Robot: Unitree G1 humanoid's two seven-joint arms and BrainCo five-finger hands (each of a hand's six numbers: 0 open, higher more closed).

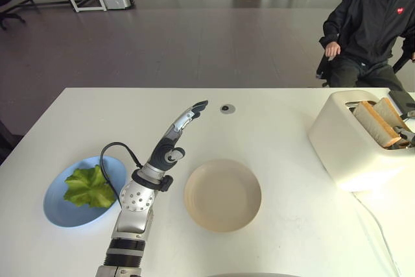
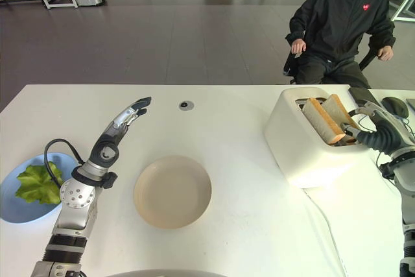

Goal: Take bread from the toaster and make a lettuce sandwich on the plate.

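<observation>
To the left of the left hand (image 1: 170, 144), a lettuce leaf (image 1: 87, 186) lies on a blue plate (image 1: 55, 207). That hand is raised over the table (image 1: 279, 128), holding nothing, stretched straight and pointing away and slightly right. Just right of its wrist sits the bare beige plate (image 1: 222, 194). Further right stands the white toaster (image 2: 305, 154), with two bread slices (image 2: 321, 121) sticking up from its slots. The right hand (image 2: 379, 137) is at the nearer slice, reaching in from the right; whether it grips the slice cannot be told.
</observation>
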